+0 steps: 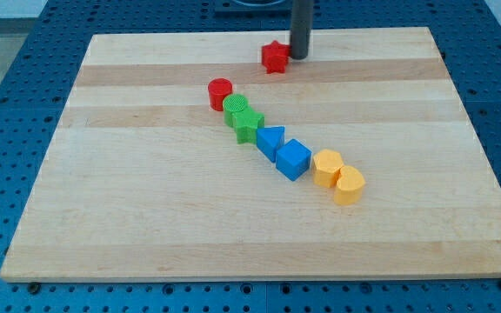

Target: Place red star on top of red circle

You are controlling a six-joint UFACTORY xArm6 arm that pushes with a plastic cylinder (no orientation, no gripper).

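Observation:
The red star (275, 57) lies near the view's top, right of centre. My tip (299, 56) stands against the star's right side. The red circle (220, 93) sits below and to the left of the star, with a gap of bare wood between them. The circle touches the top end of a diagonal line of blocks.
Running down to the right from the red circle: a green circle (236, 109), a green star (248, 125), a blue triangle (270, 140), a blue cube (293, 160), and two yellow blocks (327, 167) (349, 186). The wooden board (146, 217) lies on a blue perforated table.

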